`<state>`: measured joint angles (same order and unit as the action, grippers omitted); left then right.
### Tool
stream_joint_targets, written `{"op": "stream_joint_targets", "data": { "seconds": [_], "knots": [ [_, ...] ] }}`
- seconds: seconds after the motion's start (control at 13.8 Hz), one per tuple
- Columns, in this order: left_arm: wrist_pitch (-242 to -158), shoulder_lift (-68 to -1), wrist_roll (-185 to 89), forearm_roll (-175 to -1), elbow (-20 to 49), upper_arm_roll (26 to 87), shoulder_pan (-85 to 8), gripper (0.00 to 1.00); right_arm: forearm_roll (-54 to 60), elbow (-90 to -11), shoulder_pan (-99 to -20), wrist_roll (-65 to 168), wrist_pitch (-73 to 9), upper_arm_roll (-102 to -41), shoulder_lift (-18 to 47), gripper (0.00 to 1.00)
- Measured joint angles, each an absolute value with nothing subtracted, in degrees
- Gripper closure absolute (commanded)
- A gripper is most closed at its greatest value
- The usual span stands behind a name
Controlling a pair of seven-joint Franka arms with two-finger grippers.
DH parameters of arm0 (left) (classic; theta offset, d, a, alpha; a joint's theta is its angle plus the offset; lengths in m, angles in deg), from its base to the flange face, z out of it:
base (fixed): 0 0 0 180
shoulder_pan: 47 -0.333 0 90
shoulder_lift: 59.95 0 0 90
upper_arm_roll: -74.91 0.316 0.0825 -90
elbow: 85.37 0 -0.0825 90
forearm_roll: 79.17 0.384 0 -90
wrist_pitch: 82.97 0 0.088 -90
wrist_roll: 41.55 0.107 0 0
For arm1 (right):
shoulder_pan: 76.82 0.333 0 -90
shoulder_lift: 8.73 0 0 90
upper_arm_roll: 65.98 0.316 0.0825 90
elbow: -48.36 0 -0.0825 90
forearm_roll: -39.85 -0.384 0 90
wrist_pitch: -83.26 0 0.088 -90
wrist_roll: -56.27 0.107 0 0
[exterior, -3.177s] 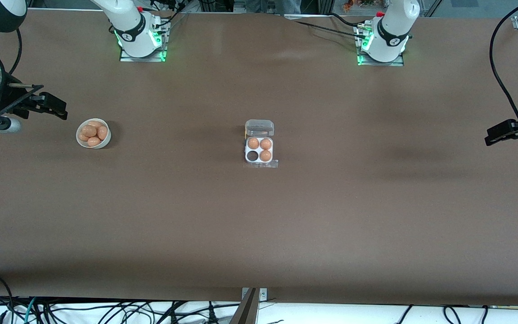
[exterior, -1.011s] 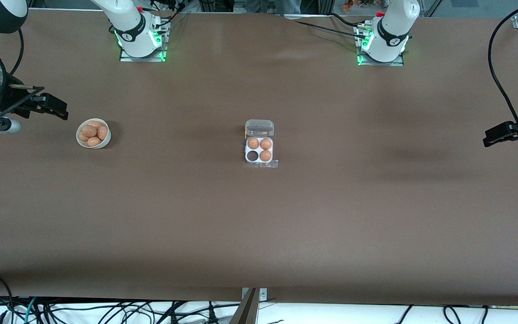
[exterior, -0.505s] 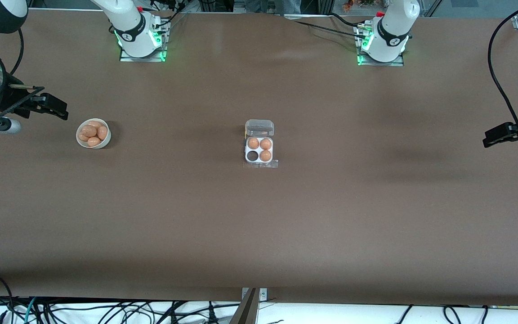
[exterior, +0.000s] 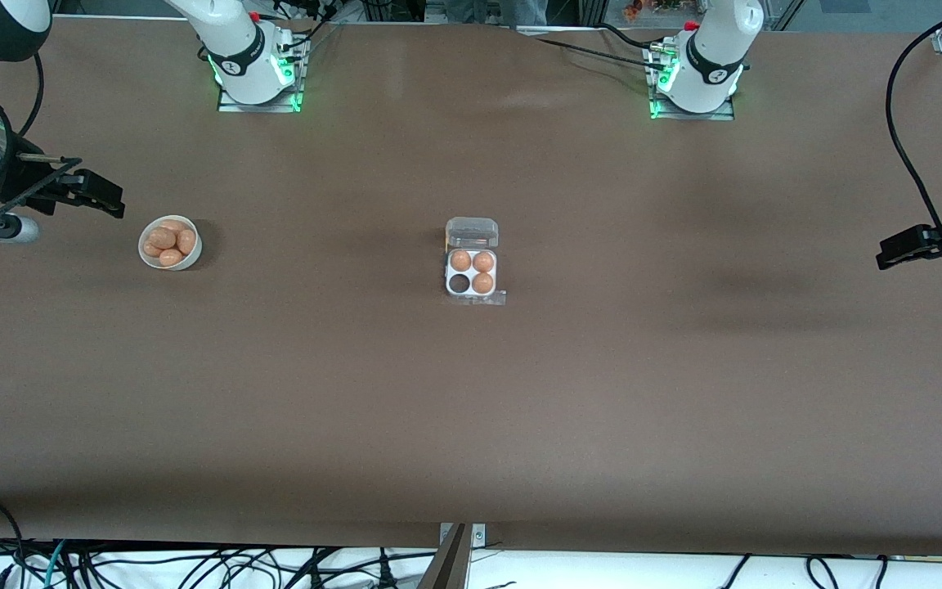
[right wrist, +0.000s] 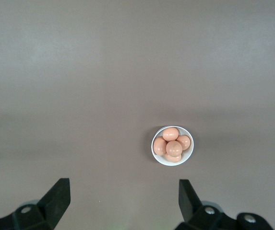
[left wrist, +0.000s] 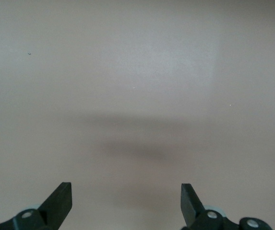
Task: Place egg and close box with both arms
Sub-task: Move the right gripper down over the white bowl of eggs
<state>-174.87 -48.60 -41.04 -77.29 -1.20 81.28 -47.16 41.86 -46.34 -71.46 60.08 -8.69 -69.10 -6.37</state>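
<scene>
Box [exterior: 471, 282] lid up, one cell empty | left claw [exterior: 896, 250] open | right claw [exterior: 103, 199] open

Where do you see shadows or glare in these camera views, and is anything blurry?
Front view: sharp; soft dark shadows on the table toward the left arm's end, green glow at both bases. Left wrist view: only bare table with a blurred shadow band above the open left gripper. Right wrist view: even light, the bowl of eggs crisp above the open right gripper.

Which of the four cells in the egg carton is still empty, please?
In the box, the cell nearer the front camera, toward the right arm's end; it shows dark, the other three hold eggs.
</scene>
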Motion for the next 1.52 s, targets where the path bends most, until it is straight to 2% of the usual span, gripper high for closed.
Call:
{"op": "stream_joint_targets", "data": {
  "seconds": [0.43,0.87,1.16,1.3,1.52],
  "knots": [
    [-174.87,-48.59,-41.04,-77.29,-1.20,81.28,-47.16,0.00,41.88,-55.66,-71.52,60.10,-18.74,-69.53,-6.38,0.00],
    [-174.87,-48.58,-41.04,-77.29,-1.20,81.28,-47.16,0.00,42.00,-78.54,-71.58,58.14,-42.12,-73.37,-11.08,0.00],
    [-174.87,-48.58,-41.04,-77.31,-1.20,81.28,-47.16,0.00,42.01,-89.13,-71.64,52.62,-55.51,-77.64,-11.55,0.00],
    [-174.96,-48.59,-41.04,-77.31,-1.33,81.28,-47.16,0.00,42.04,-92.73,-71.63,49.78,-59.79,-78.83,-10.72,0.00],
    [-175.01,-48.62,-41.04,-77.32,-2.02,81.27,-47.16,0.00,42.05,-93.87,-71.66,43.47,-62.33,-82.00,-8.00,0.00]
  ]
}}
